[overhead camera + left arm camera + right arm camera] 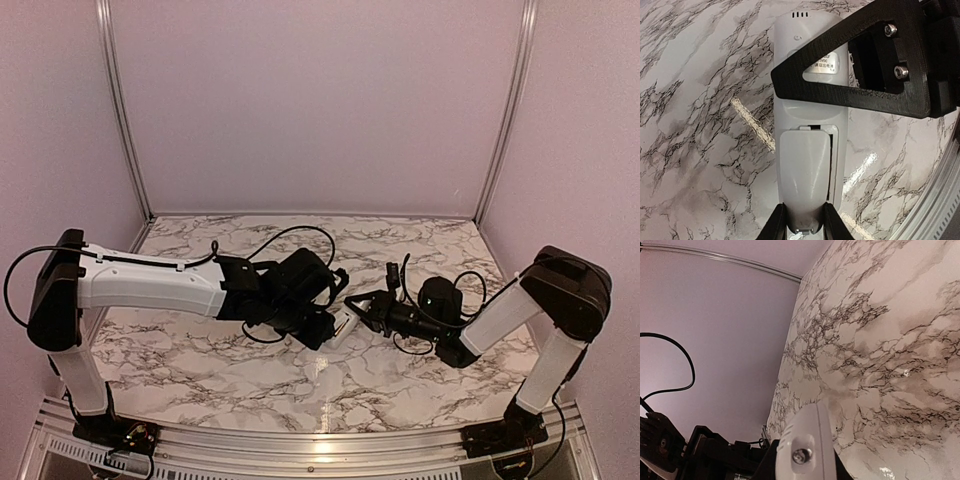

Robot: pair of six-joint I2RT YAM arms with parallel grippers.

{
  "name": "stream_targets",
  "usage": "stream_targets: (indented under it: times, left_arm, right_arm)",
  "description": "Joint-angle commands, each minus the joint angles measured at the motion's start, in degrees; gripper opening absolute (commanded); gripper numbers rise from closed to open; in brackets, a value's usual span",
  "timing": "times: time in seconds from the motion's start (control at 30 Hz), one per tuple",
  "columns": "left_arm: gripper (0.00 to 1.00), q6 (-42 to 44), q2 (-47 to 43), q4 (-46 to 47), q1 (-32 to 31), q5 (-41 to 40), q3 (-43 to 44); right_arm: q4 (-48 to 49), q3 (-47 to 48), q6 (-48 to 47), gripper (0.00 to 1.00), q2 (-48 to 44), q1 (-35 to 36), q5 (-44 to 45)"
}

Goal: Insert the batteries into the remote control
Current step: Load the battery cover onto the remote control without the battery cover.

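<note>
remote control (343,326) first: you have it over the middle of the marble table (200,370), held by its near end in the left gripper (327,326). in the left wrist view its grey-white back faces the camera. the two black left fingers (774,226) stand a narrow way apart, one pressed on each long edge of the body. the remote hangs clear above the table.

the battery cover (805,175) sits in the half of the back nearer the left fingers. a thin dark gap shows along its top edge and down its right side. beyond it, a silver label (824,64) with small print shows through the cut-out of a black finger.

that finger (855,97) belongs to your right gripper (352,303), which reaches in toward the table's middle from the right. it lies across the far half of the remote's back. its fingers are a narrow way apart, and you can see the remote's far end between them.

the right wrist view shows mostly table and the left wall (715,340). a white rounded piece with a screw (805,452) sits at its bottom edge; it is the remote's far end.
</note>
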Motion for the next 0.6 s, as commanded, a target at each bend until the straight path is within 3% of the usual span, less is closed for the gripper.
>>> stream_targets:
  times: [0.0, 0.57]
  left_arm:
    - [0.21, 0.4, 1.6, -2.3, -0.1, -0.8, 1.4]
    - [0.21, 0.8, 3.6, -3.5, -0.1, 0.9, 3.9]
  right_arm:
    - [4.7, -0.2, 0.8, 0.0, 0.7, 0.8, 0.4]
    - [4.0, -0.1, 0.1, 0.0, 0.3, 1.6, 1.9]
